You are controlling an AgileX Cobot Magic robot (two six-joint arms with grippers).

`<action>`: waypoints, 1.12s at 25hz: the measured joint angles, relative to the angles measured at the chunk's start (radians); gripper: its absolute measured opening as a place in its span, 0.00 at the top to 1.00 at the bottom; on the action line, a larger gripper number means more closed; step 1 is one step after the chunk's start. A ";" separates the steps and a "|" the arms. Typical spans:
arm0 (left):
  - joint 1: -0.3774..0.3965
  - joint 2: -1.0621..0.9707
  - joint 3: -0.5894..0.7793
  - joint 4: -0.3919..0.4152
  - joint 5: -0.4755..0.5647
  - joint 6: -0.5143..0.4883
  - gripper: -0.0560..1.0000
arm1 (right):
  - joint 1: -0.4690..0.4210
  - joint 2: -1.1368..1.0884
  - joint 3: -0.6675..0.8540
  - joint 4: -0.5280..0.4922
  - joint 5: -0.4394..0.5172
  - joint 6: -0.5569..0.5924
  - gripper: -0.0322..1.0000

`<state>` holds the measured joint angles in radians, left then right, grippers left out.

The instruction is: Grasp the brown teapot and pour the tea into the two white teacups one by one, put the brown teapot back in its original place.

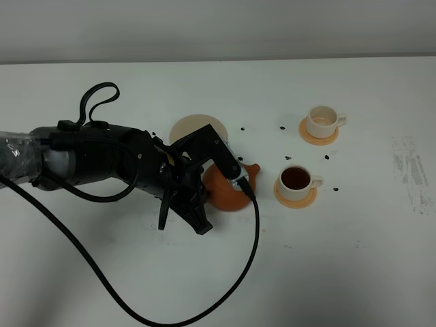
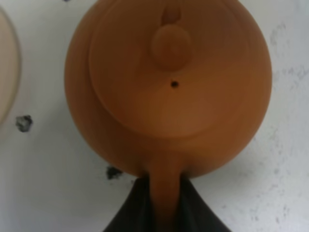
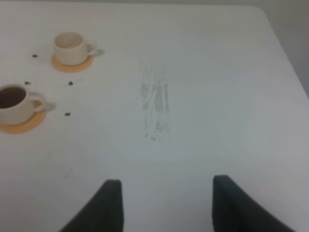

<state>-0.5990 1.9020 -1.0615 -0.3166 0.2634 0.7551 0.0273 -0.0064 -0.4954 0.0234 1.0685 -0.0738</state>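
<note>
The brown teapot (image 1: 231, 193) sits upright, low over the table between the cream saucer (image 1: 193, 126) and the cups, its spout toward the nearer cup. My left gripper (image 1: 212, 178) is shut on its loop handle; the left wrist view shows the teapot (image 2: 169, 87) from above with dark fingers (image 2: 133, 212) on either side of the handle. I cannot tell whether it touches the table. The nearer white teacup (image 1: 298, 180) holds dark tea (image 1: 294, 177). The farther teacup (image 1: 321, 120) looks pale inside. My right gripper (image 3: 166, 203) is open over bare table, outside the exterior high view.
Each cup stands on an orange coaster (image 1: 295, 196). Small dark specks (image 1: 283, 127) are scattered between the saucer and the cups. A black cable (image 1: 204, 306) trails across the front of the table. A grey scuffed patch (image 1: 409, 167) marks the right side.
</note>
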 joint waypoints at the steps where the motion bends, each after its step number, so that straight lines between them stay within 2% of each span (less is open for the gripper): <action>1: 0.002 -0.004 -0.011 0.000 0.004 0.000 0.84 | 0.000 0.000 0.000 0.000 0.000 0.000 0.55; 4: 0.011 -0.004 -0.094 0.018 0.034 0.000 0.84 | 0.000 0.000 0.000 0.000 0.000 0.000 0.55; 9: 0.037 0.055 -0.296 0.119 0.105 -0.029 0.84 | 0.000 0.000 0.000 0.000 0.000 0.000 0.55; 13: 0.052 0.164 -0.499 0.188 0.171 -0.038 0.84 | 0.000 0.000 0.000 0.000 0.000 0.000 0.55; 18: 0.053 0.324 -0.773 0.234 0.253 -0.038 0.84 | 0.000 0.000 0.000 0.000 0.000 0.000 0.55; 22: 0.052 0.439 -0.933 0.262 0.279 0.019 0.84 | 0.000 0.000 0.000 0.000 0.000 0.000 0.55; 28: 0.029 0.524 -0.989 0.282 0.243 0.146 0.84 | 0.000 0.000 0.000 0.000 0.000 0.000 0.55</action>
<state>-0.5703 2.4263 -2.0504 -0.0348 0.5068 0.9007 0.0273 -0.0064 -0.4954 0.0234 1.0685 -0.0738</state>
